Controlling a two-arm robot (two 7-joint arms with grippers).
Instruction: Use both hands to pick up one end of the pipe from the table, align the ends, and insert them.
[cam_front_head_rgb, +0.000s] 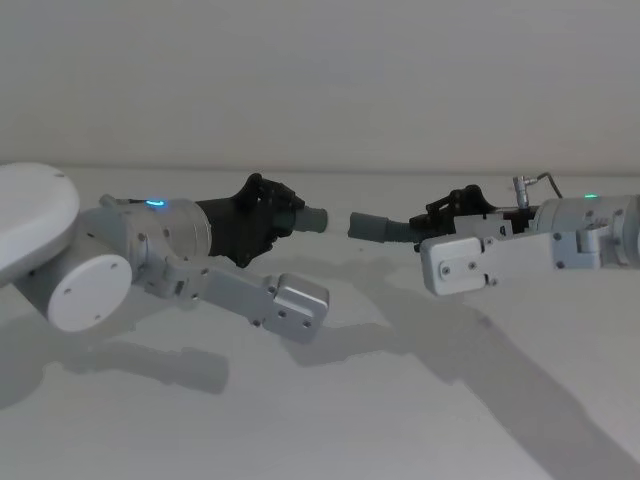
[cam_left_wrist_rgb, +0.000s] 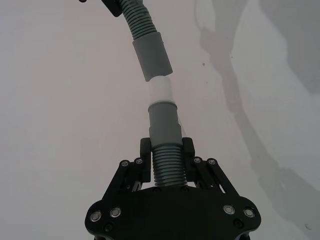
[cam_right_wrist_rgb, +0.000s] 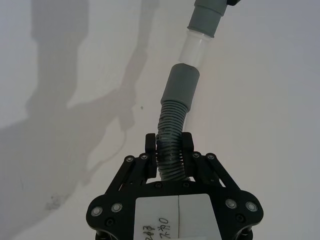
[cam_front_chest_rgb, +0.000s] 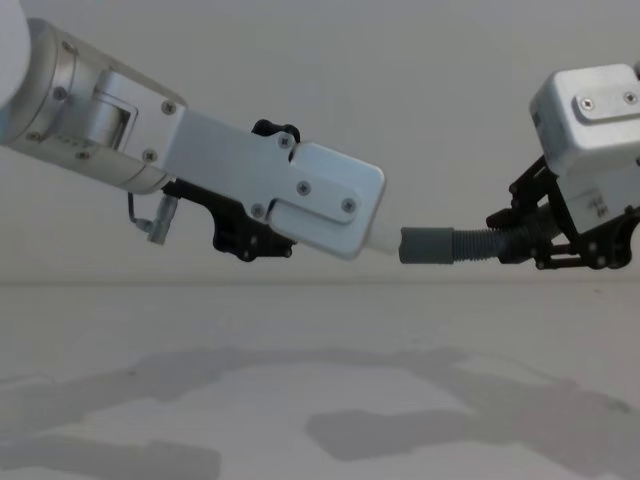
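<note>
- White and matte, the table (cam_front_head_rgb: 330, 420) spreads below both arms and carries only their shadows; a pale wall rises behind it.
- On the left in the head view, the left gripper (cam_front_head_rgb: 285, 218) is held above the table, its fingers (cam_left_wrist_rgb: 145, 159) clamped on the ribbed body of one pipe piece (cam_left_wrist_rgb: 167, 167).
- Just ahead of those fingertips that piece ends in a smooth grey cuff (cam_left_wrist_rgb: 165, 122), with a narrower whitish spigot (cam_left_wrist_rgb: 161, 90) sticking out of its mouth.
- Between the two grippers the spigot meets the mouth of the opposite cuff (cam_right_wrist_rgb: 181, 85); whether it has gone in at all I cannot tell. The two cuffs stand apart, roughly in line, with the whitish part bare between them.
- On the right, the right gripper (cam_right_wrist_rgb: 168, 150) is closed around the ribbed hose (cam_right_wrist_rgb: 170, 132) of the second piece, which bends a little just in front of the fingers before reaching its cuff.
- Both pieces hang clear of the table.
</note>
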